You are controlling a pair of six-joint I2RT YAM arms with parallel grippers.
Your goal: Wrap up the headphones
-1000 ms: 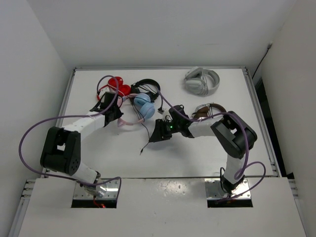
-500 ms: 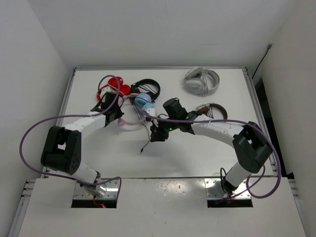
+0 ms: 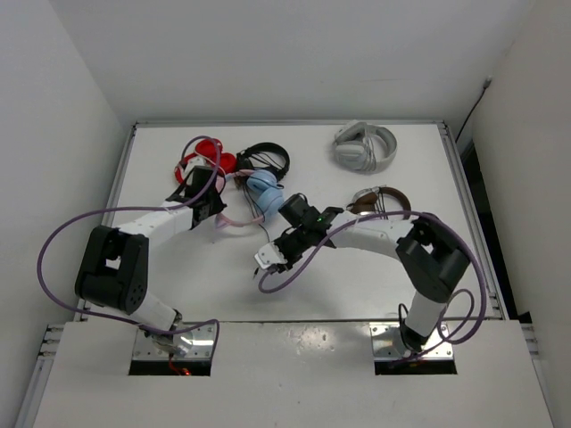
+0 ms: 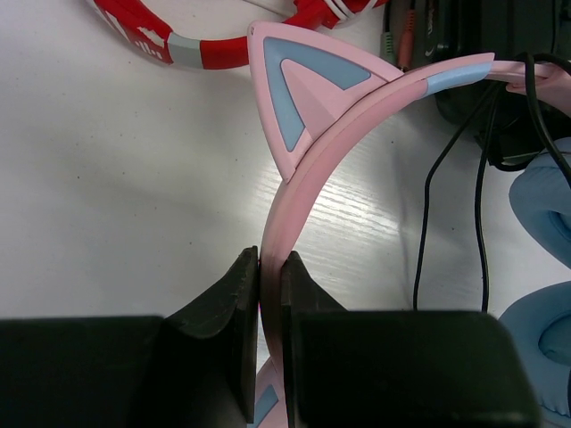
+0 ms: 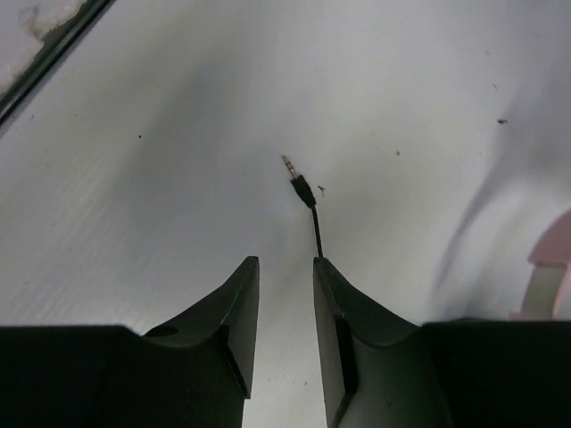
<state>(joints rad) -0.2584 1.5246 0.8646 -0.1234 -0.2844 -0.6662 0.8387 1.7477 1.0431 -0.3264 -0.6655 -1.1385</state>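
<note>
1. Left gripper (image 4: 270,265) is clamping the headphones (image 3: 259,192) by the smooth pink plastic headband (image 4: 299,183). Its black wedge-shaped fingers (image 4: 227,299) are pressing flat against both faces of the band.
2. Triangular cat ear (image 4: 299,94), pink with a light blue inset, is rising from the band at 12 o'clock from the grip.
3. Headphones are lying on the white table (image 3: 178,267), about 11 o'clock from its centre. The round, padded, light blue ear cups (image 4: 546,201) are sitting at 3 o'clock from the grip.
4. Thin black cable (image 4: 482,205) is looping loosely beside the cups.
5. Right gripper (image 5: 285,263) is hanging low over the table with its jaws narrowly apart. The cable's metal-tipped plug (image 5: 299,185) is lying at 12 o'clock just beyond them. The cord is running back to one fingertip; contact cannot be told.
6. Red pair (image 4: 178,40), its glossy band striped with grey, is lying just beside the ear at 11 o'clock.
</note>
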